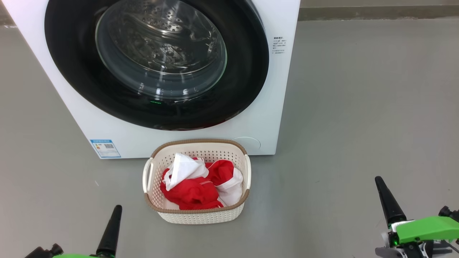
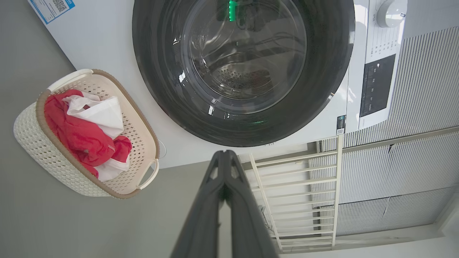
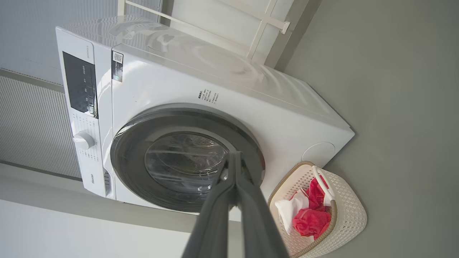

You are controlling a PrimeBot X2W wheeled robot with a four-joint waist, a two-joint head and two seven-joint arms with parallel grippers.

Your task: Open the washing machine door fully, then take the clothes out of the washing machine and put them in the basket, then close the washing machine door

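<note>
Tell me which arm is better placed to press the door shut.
Probably left: the left gripper sits in front of the door, while the right gripper is past the machine's right side.

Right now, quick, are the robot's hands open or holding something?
Left gripper: shut, holding nothing.
Right gripper: shut, holding nothing.

Left gripper (image 2: 226, 154) seen with fingertips pressed together, nothing held. Washing machine door (image 2: 244, 68) seen shut, straight ahead of fingertips, apart from them. Basket (image 2: 39, 143) set on floor (image 2: 71, 225) left of gripper, close to washing machine (image 2: 104, 39) front. Clothes (image 2: 86, 138), red and white, heaped inside basket. Control panel (image 2: 376, 86) and knob (image 2: 391, 12) placed ahead, to right. White rack (image 2: 297, 200) seen just right of fingers.
</note>
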